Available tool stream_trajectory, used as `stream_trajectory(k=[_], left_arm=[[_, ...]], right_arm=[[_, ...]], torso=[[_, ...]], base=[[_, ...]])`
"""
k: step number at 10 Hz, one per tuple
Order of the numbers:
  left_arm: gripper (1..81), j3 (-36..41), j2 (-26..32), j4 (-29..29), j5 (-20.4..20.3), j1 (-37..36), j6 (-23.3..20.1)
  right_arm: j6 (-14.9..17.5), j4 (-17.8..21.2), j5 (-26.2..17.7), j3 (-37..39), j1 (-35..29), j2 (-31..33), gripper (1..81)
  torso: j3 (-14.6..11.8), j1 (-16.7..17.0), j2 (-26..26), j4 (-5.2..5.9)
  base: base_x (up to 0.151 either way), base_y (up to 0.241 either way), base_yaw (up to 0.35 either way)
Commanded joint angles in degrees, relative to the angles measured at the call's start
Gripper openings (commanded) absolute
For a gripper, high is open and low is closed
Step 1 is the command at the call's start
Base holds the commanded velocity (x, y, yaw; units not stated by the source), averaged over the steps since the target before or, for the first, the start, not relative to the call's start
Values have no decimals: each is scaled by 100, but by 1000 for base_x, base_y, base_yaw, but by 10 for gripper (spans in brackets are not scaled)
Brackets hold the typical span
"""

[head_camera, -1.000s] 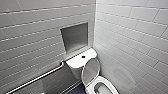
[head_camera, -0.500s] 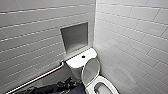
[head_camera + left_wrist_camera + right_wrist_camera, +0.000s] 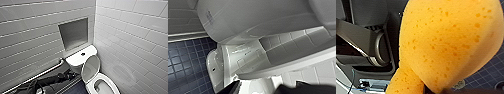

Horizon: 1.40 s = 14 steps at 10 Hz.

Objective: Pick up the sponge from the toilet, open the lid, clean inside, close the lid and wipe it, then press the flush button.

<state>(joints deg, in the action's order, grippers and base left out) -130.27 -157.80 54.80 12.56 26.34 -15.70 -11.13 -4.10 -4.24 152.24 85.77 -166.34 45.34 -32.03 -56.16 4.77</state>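
The left gripper (image 3: 65, 74) has come in beside the toilet (image 3: 77, 58), its jaws apart. The lid (image 3: 90, 68) stands up, so the bowl is ready for cleaning. The right gripper (image 3: 431, 90) clenches the sponge (image 3: 443, 42).

Left arm (image 3: 51, 81) low, extended forward, right tool (image 3: 434, 90) gripping sponge (image 3: 443, 42)
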Motion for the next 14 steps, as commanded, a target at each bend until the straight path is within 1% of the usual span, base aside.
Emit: stream_trajectory(k=[1, 2, 3, 5, 6, 8, 10, 13, 14], left_arm=[[811, -200, 107, 172, 248, -1039, 190], [811, -323, 99, 172, 72, -1048, 383], [811, -359, 90, 163, -7, -1039, 497], [811, -368, -111, 154, -279, -1047, 533], [811, -368, -270, 128, -298, -1048, 525], [811, -298, -560, 75, -227, -1039, 507], [811, 70, -692, 31, -201, -986, 480], [811, 747, -631, -408, 45, -688, 454], [811, 915, -526, -601, 229, -504, 454]], right_arm=[[14, 14, -446, -107, 58, 116, 10], [14, 14, -428, -107, 68, 125, 10], [14, 14, -428, -125, 59, 134, 10], [6, 15, -428, -143, 68, 134, 10], [6, 23, -420, -143, 85, 142, 10], [-12, 32, -411, -143, 103, 151, 10], [-20, 32, -411, -160, 76, 134, 10], [-47, 32, -411, -160, 15, 125, 10], [-56, 32, -411, -151, -3, 134, 10]], torso=[[-2, 0, 0, 0], [-4, 0, 2, 0], [-6, 0, 2, 0], [-6, -2, 5, 0], [-4, -2, 5, 0], [-4, -2, 5, 0], [-4, -2, 5, 0], [-2, -2, 5, 0], [-2, -2, 5, 0]], base=[[0, 0, 0], [0, 0, 0], [0, 0, 0], [0, 0, 0], [0, 0, 0], [0, 0, 0], [0, 0, 0], [0, 0, 0], [0, 0, 0]])
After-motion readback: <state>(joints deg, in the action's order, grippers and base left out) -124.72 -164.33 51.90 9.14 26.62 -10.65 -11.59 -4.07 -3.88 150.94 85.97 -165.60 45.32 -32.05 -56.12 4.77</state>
